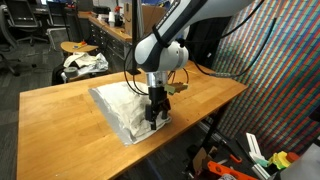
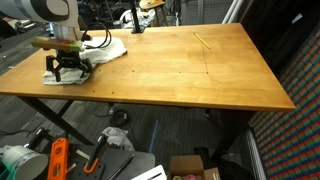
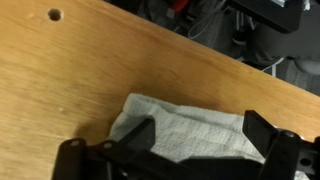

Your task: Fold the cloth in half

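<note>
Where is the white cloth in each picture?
Exterior view: the cloth lies mid-picture, near the front edge of the table.
Exterior view: the cloth is upper left, at the table's left end.
Wrist view: the cloth is bottom centre, between the open fingers.
Shared landmark: the wooden table, with the cloth close to its edge.

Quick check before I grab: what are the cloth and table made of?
The cloth: soft woven fabric, possibly cotton, matte off-white; a nubby weave shows in the wrist view. The table: wood or wood veneer, smooth with a light sheen; grain streaks are visible.
</note>
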`<move>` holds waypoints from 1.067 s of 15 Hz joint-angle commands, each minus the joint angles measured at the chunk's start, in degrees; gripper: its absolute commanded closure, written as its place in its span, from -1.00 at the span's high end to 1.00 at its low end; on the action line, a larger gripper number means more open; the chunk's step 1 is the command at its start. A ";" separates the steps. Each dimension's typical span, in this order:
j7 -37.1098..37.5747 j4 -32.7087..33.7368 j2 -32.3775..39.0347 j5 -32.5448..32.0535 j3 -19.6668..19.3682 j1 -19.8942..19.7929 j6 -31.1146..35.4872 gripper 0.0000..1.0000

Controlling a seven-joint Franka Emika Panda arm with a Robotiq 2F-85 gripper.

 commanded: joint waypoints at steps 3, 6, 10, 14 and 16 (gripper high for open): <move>4.68 -0.03 0.83 -11.09 -1.69 1.88 -3.81 1.00; 3.59 -0.18 0.17 -12.17 -1.11 1.85 -4.73 1.00; 2.75 -0.41 -1.80 -11.23 -0.68 1.51 -3.39 1.00; 6.46 3.69 -2.48 -14.40 -2.12 2.06 -5.82 1.00; 8.97 6.52 -2.22 -17.54 -3.15 2.21 -7.35 1.00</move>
